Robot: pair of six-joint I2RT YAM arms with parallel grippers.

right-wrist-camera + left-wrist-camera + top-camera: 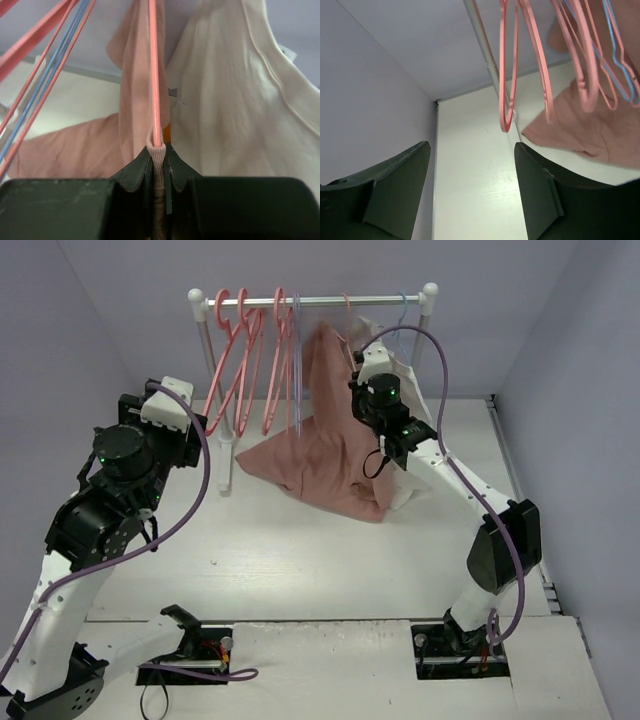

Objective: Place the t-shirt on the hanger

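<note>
White table (300,560) is covered partly by the t-shirt (310,455), whose top is raised to the rail (320,300). Its collar, with the hanger (155,75) wire, is clamped by the right gripper (159,150); the left gripper (472,147) is seen spread apart, empty.

We are pinching the pink t-shirt (131,100) by its ribbed edge in our right gripper (159,156), jaws closed, just where the coral hanger (153,75) wire is meeting the cloth, a cream shirt (235,100) hanging alongside.

Salmon-pink t-shirt (320,460), coral hanger (154,75), cream shirt (235,100), pale blue hanger (620,62) — dark fingers (395,190).
</note>
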